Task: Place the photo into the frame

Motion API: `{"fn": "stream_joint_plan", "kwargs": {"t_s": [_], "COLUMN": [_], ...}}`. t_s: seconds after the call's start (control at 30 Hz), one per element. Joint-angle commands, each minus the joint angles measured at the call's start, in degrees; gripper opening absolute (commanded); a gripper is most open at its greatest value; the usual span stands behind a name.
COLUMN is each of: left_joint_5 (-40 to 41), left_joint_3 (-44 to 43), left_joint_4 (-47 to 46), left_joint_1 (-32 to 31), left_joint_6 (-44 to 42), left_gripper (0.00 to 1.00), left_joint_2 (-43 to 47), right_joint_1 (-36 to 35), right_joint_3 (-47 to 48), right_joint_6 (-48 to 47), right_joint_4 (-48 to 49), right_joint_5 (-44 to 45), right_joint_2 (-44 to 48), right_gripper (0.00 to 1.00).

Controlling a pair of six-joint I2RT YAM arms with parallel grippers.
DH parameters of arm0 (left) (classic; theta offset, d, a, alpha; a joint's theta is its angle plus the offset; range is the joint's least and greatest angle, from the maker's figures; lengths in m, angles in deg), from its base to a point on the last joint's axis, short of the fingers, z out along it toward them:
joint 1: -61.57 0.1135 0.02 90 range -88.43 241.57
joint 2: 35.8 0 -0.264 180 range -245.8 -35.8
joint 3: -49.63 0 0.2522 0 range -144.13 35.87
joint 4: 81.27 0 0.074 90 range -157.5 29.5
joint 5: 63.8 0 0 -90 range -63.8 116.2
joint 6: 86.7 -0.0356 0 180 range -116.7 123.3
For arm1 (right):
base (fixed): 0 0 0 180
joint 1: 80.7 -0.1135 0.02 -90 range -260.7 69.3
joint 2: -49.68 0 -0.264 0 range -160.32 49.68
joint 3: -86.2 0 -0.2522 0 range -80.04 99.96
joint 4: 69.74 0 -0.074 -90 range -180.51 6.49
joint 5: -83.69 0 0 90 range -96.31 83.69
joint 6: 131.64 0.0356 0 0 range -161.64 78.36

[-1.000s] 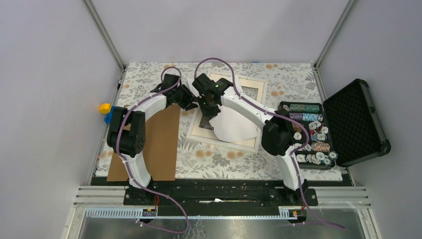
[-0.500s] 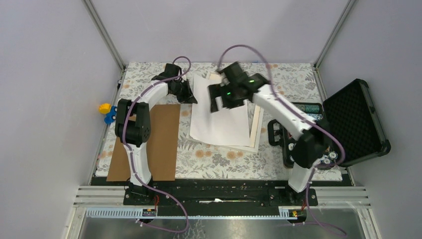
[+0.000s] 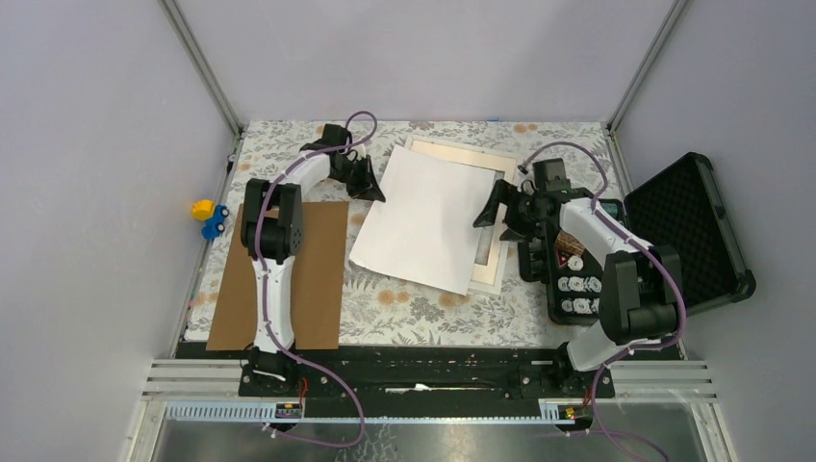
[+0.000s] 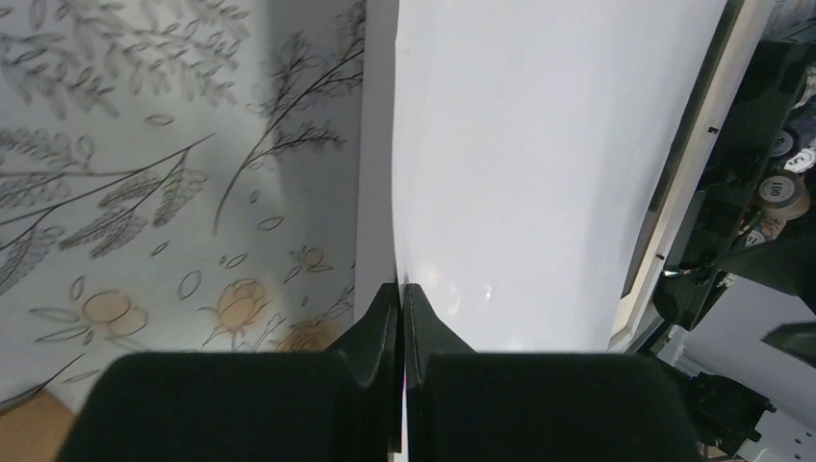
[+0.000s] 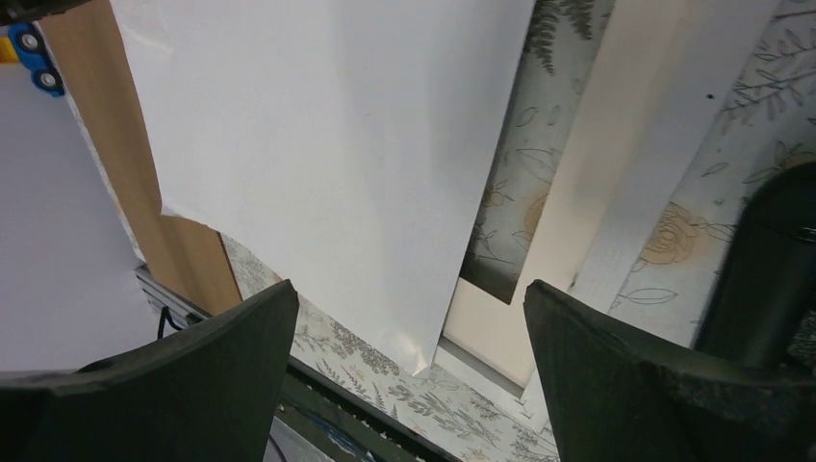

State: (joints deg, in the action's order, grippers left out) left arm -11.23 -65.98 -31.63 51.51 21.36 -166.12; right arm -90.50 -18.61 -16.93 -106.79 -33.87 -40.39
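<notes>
The photo lies white back up, tilted, across the middle of the table; its picture side is hidden. It covers most of the frame, whose white right edge, cream mat and a dark strip of window show beside it. My left gripper is shut on the photo's upper left edge. In the left wrist view the gripper pinches the photo edge-on. My right gripper stands open past the photo's right edge. The right wrist view shows the gripper empty above the photo's corner and the frame.
A brown backing board lies at the left front. An open black case with rows of poker chips stands at the right, close to my right arm. A yellow and blue toy sits off the table's left edge.
My right gripper let go of the photo, opened and swung right. My left gripper shut on the photo's edge. The photo went from curled to flat and tilted.
</notes>
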Motion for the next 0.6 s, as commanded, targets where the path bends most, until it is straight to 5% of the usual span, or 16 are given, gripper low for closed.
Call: {"fn": "stream_joint_plan", "kwargs": {"t_s": [0.0,0.27,0.57], "left_joint_5": [-1.3,-1.4,-6.9], "left_joint_3": [-3.1,8.9,14.2], "left_joint_4": [-6.7,-25.7,-30.9], "left_joint_1": [-2.4,-3.4,-3.5], "left_joint_6": [1.7,8.3,3.3], "left_gripper": [0.00,0.00,0.00], "left_joint_2": [-0.9,7.9,13.1], "right_joint_1": [3.9,5.0,8.0], "right_joint_3": [-4.1,-6.9,-1.8], "right_joint_6": [3.7,3.9,6.3], "right_joint_4": [9.2,8.0,9.6], "right_joint_5": [-4.2,12.2,14.6], "right_joint_2": [3.9,8.4,0.1], "right_gripper": [0.93,0.92,0.67]}}
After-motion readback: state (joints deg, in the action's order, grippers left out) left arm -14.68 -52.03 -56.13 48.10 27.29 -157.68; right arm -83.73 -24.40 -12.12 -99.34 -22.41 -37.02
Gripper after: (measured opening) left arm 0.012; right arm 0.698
